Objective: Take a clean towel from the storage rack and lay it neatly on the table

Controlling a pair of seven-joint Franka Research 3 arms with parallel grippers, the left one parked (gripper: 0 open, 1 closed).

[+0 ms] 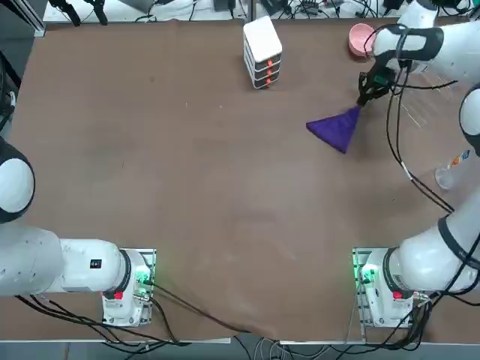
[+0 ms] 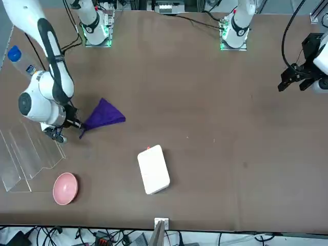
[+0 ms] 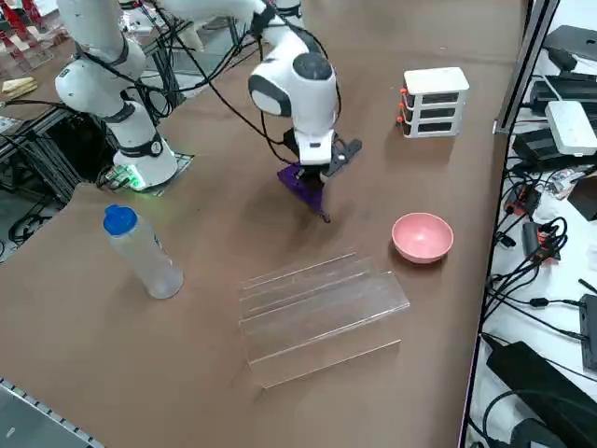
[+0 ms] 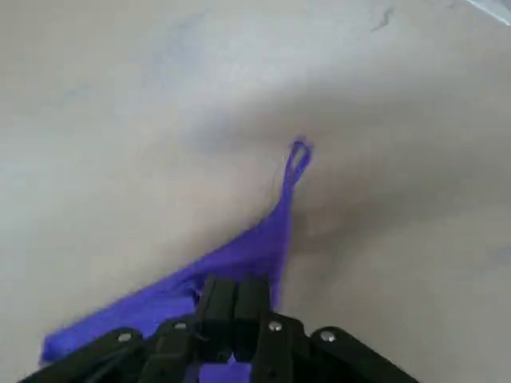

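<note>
The purple towel (image 1: pixel 335 128) fans out in a triangle from one pinched corner, low over the brown table (image 1: pixel 187 187). My right gripper (image 1: pixel 365 96) is shut on that corner, just off the rack's inner side. In the front view the towel (image 2: pixel 104 115) spreads away from the gripper (image 2: pixel 77 125) toward the table's middle. The wrist view shows the black fingers (image 4: pixel 219 307) pressed together on the cloth (image 4: pixel 239 255), with its small loop (image 4: pixel 298 157) trailing beyond. The see-through storage rack (image 3: pixel 317 308) lies at the table's right edge, and nothing shows in it. It is also visible in the front view (image 2: pixel 25 154).
A white stacked box with orange marks (image 1: pixel 262 51) stands at the far middle of the table. A pink bowl (image 1: pixel 360 37) sits beyond the gripper near the far edge. A clear bottle with a blue cap (image 3: pixel 140 252) stands by the rack on the right side.
</note>
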